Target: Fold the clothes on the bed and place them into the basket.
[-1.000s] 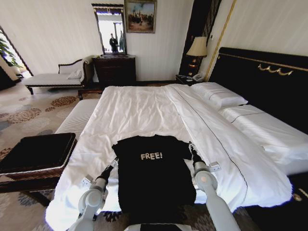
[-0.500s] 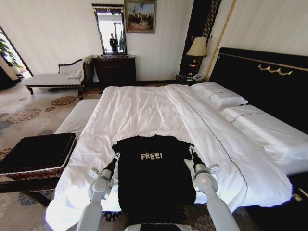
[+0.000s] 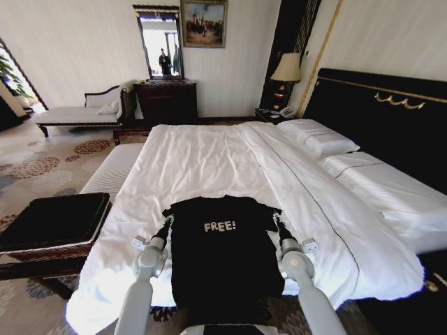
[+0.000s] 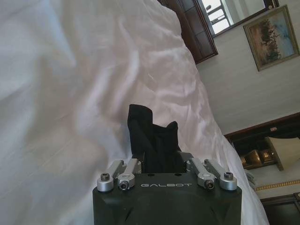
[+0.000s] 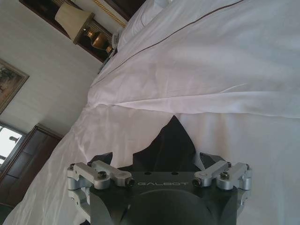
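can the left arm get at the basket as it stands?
Probably not right now. The left claw is shut on the T-shirt's left sleeve, the right claw open by the other. The basket stands apart, off the bed's left side; nothing blocks the way there.

The T-shirt (image 3: 222, 255) lies on the near end of the bed (image 3: 209, 160), between the left gripper (image 3: 166, 223) and right gripper (image 3: 278, 223). The basket (image 3: 52, 220) stands left of the bed, pillows (image 3: 318, 137) far right.
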You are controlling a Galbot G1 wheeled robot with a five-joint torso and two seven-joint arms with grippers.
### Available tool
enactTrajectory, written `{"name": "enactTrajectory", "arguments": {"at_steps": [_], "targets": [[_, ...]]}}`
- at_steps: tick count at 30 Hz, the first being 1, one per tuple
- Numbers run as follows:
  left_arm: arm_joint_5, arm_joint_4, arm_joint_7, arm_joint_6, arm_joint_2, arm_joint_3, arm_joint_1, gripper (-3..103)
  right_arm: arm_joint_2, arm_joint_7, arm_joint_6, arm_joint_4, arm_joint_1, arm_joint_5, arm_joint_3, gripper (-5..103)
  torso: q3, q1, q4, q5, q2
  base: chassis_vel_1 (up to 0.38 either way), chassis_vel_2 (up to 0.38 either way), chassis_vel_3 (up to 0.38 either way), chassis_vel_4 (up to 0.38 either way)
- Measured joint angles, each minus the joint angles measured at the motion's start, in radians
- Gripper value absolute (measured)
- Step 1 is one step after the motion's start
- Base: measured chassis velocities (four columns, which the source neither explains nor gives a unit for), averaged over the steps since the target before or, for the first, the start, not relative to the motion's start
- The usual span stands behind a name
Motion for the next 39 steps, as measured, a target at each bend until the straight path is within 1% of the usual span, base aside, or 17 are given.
{"name": "enactTrajectory", "arguments": {"at_steps": [1,2,4,7,9,12,19,23,28,29,31,33,34,35,36,38,39], "targets": [[0.0,0.002,0.001,0.0,0.001,0.0,-0.003,29,0.002,0.001,0.0,-0.002,0.0,-0.001,0.0,100,0.0,0.0,0.0,0.0,0.0,0.0,0.0,0.0,0.0],[0.001,0.002,0.001,-0.001,0.001,0.0,-0.003,24,0.003,0.001,0.0,-0.002,0.0,-0.001,0.0,100,0.0,0.0,-0.0001,-0.0001,0.0,0.0,0.0,0.0,0.0],[0.002,0.001,0.001,-0.001,0.002,-0.001,-0.003,24,0.004,0.001,0.0,-0.002,0.0,-0.002,0.0,100,0.0,0.0,0.0,-0.0001,0.0,0.0,0.0,0.0,0.0],[0.01,-0.029,-0.001,-0.005,0.01,-0.011,0.0,7,0.005,0.003,0.0,-0.002,-0.003,-0.004,-0.001,100,0.0,0.0,0.0,-0.0002,0.0,0.0,0.0,0.0,0.0],[0.011,-0.042,-0.001,-0.005,0.015,-0.014,0.001,7,0.005,0.003,0.0,-0.002,-0.003,-0.004,-0.001,100,0.0,0.0,0.0,-0.0001,0.0,0.0,0.0,0.0,0.0],[0.015,-0.089,-0.002,-0.005,0.035,-0.019,0.003,0,0.004,0.004,0.0,-0.004,-0.002,-0.004,-0.001,100,0.0,0.0,-0.0001,-0.0001,0.0,0.0,0.0,0.0,0.0],[0.074,-0.128,-0.002,-0.004,0.072,-0.022,0.019,0,0.009,0.004,-0.001,-0.004,-0.001,-0.008,-0.005,100,0.0,0.0,0.0,-0.0001,0.0,0.0,0.0,0.0,0.0],[0.169,-0.096,-0.021,0.014,0.091,-0.021,0.027,0,0.013,0.004,-0.001,-0.008,-0.002,-0.015,-0.01,100,0.0,0.0,0.0,-0.0002,0.0,0.0,0.0,0.0,0.0],[0.225,-0.08,-0.04,0.029,0.09,-0.013,0.028,0,0.016,0.004,-0.001,-0.008,-0.004,-0.018,-0.012,100,0.0,0.0,0.0,0.0,0.0,0.0,0.0,0.0,0.0],[0.23,-0.08,-0.04,0.03,0.089,-0.01,0.029,-3,0.016,0.004,-0.001,-0.008,-0.005,-0.019,-0.012,100,0.0,0.0,0.0,0.0001,0.0,0.0,0.0,0.0,0.0],[0.237,-0.085,-0.032,0.031,0.082,0.011,0.042,7,0.017,0.004,-0.002,-0.008,-0.009,-0.023,-0.012,100,0.0,0.0,0.0,-0.0001,0.0,0.0,0.0,0.0,0.0],[0.237,-0.09,-0.027,0.031,0.081,0.015,0.047,7,0.018,0.004,-0.002,-0.008,-0.01,-0.024,-0.012,100,0.0,0.0,0.0,-0.0001,0.0,0.0,0.0,0.0,0.0],[0.232,-0.102,-0.014,0.031,0.078,0.02,0.057,11,0.018,0.004,-0.002,-0.008,-0.011,-0.024,-0.012,100,0.0,0.0,0.0,-0.0001,0.0,0.0,0.0,0.0,0.0],[0.22,-0.115,-0.004,0.032,0.075,0.023,0.068,11,0.019,0.004,-0.002,-0.008,-0.013,-0.025,-0.012,100,0.0,0.0,-0.0001,0.0,0.0,0.0,0.0,0.0,0.0],[0.191,-0.143,0.012,0.041,0.072,0.028,0.095,23,0.019,0.004,-0.002,-0.008,-0.014,-0.025,-0.012,100,0.0,0.0,0.0,0.0,0.0,0.0,0.0,0.0,0.0],[0.18,-0.156,0.017,0.045,0.07,0.03,0.108,23,0.02,0.004,-0.002,-0.008,-0.015,-0.026,-0.012,100,0.0,0.0,0.0,0.0001,0.0,0.0,0.0,0.0,0.0],[0.171,-0.171,0.025,0.05,0.069,0.035,0.127,28,0.02,0.004,-0.002,-0.008,-0.016,-0.026,-0.012,100,0.0,0.0,0.0,0.0002,0.0,0.0,0.0,0.0,0.0]]}}
